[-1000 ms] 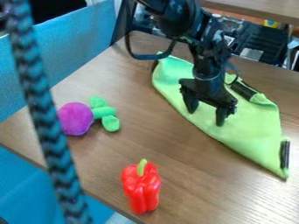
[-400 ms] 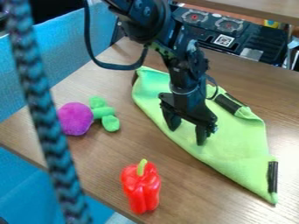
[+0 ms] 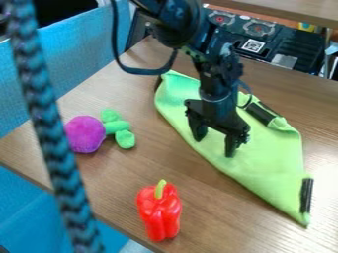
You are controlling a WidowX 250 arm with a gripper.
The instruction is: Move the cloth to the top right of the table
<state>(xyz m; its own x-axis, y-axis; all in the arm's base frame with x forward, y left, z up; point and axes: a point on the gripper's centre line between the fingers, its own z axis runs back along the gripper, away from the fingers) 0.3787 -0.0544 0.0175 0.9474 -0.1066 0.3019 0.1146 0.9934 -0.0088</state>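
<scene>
One lime-green fabric cloth [image 3: 271, 168], one glossy red toy bell pepper [image 3: 159, 212] with a green stem, and one round purple plush toy [image 3: 85, 134] with green leaves. One black two-fingered gripper [image 3: 214, 145] on one jointed black robot arm [image 3: 215, 74]. One thick teal-and-black braided cord [image 3: 51, 126]. Two brown wood-grain tabletops [image 3: 218, 217]. Two round grey-and-red burners [image 3: 221, 19].

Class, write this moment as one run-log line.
gripper: fingers apart, at green cloth | cloth: lying on table | red pepper and purple toy: off the cloth
</scene>
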